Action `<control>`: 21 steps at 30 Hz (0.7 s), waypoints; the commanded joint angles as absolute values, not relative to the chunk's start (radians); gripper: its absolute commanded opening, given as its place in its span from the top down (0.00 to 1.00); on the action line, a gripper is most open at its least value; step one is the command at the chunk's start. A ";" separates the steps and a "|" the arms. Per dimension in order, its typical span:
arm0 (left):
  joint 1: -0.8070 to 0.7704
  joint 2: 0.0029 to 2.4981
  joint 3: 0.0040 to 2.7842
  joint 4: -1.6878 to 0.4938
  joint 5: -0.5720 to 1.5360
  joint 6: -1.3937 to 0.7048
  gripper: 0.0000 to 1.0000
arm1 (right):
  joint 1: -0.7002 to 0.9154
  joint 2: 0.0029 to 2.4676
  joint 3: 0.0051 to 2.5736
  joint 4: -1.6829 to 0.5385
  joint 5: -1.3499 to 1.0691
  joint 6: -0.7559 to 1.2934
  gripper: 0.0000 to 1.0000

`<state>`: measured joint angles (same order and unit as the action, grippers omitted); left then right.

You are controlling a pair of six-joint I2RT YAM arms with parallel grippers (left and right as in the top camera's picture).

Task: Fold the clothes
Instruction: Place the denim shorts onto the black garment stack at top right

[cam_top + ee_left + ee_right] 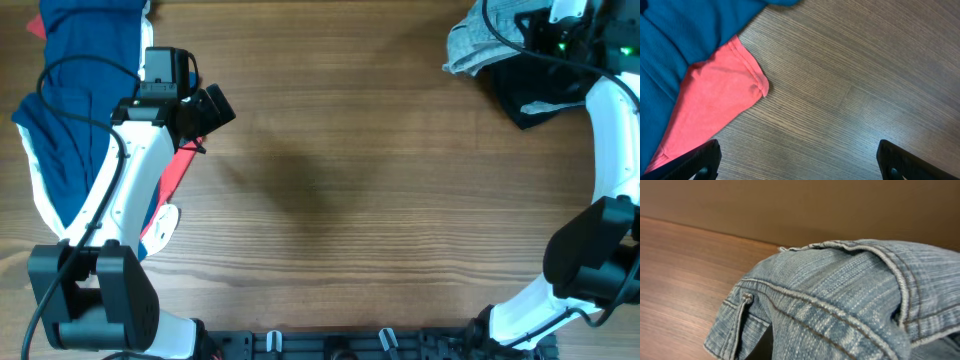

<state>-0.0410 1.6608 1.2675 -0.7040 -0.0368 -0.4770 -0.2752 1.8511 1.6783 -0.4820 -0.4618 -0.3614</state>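
Observation:
The pale blue denim shorts lie bunched at the far right of the table, partly on a black garment. My right gripper is at the shorts. In the right wrist view the denim covers the lower right of the frame, bunches up at the jaws and hides the fingers. The navy garment with red and white parts lies at the far left. My left gripper is open and empty, hovering over bare wood just beside the garment's red corner.
The wooden table spreads between the two arms. A wall rises behind the table's far edge in the right wrist view. The left arm's white link lies over the navy garment. Cables run along both arms.

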 commanded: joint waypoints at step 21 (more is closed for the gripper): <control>-0.037 1.657 1.277 -0.722 0.014 -0.507 0.00 | -0.514 2.139 1.730 -0.274 -0.996 -0.441 0.96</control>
